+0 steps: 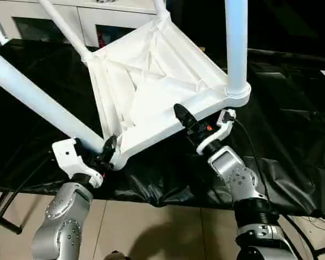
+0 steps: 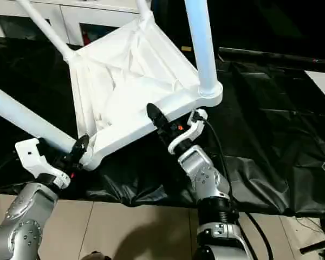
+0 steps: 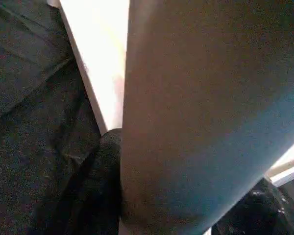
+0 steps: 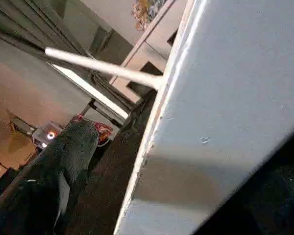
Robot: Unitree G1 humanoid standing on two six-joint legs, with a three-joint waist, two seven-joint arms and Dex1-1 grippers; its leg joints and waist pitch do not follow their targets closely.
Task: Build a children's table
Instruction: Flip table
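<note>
Tilted on edge with all four legs seated, children's table (image 1: 151,92) pinched at one corner of its near rim by left gripper (image 1: 105,151), right gripper (image 1: 183,120) still open at that rim, probably for turning upright.

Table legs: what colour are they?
White, like the table top; the legs show best in the left eye view.

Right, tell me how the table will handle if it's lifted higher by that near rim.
Likely stiff: the table has a ribbed underside. Probably light, being thin plastic. Apt to swing or tip, since only the left hand grips, at one corner, and the legs stick out.
</note>
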